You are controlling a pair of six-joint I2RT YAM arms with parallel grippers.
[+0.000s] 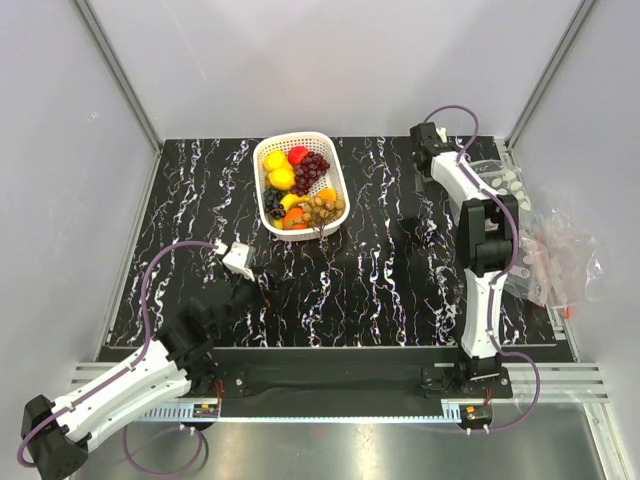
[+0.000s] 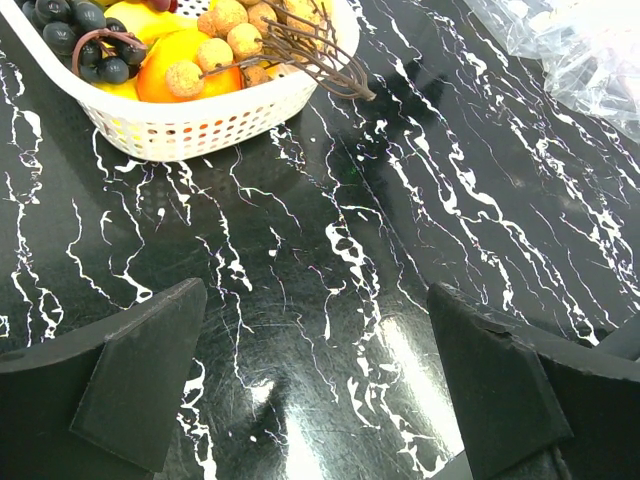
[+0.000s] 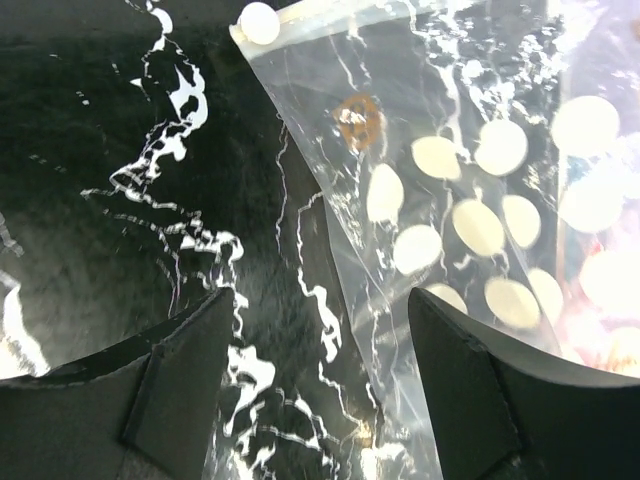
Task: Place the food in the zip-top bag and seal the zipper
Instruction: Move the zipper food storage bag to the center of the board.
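Observation:
The food lies in a white lattice basket (image 1: 262,165) at the back middle: yellow lemons (image 1: 278,170), red strawberry (image 1: 298,154), dark purple grapes (image 1: 313,170), tan grapes (image 1: 325,208), orange (image 1: 295,219). The left wrist view shows the basket's near end (image 2: 200,125) with tan grapes (image 2: 235,35) and orange (image 2: 165,60). A clear zip-top bag with white dots (image 1: 502,180) lies at the back right. My right gripper (image 3: 320,298) is open just above its left edge (image 3: 400,170), near the white slider (image 3: 258,22); it also shows from above (image 1: 425,165). My left gripper (image 2: 315,300) is open, empty, well above the table, in front of the basket (image 1: 268,285).
A heap of clear plastic bags (image 1: 555,255) lies at the right table edge and shows in the left wrist view (image 2: 580,50). Grey walls enclose the black marbled table (image 1: 360,270) on three sides.

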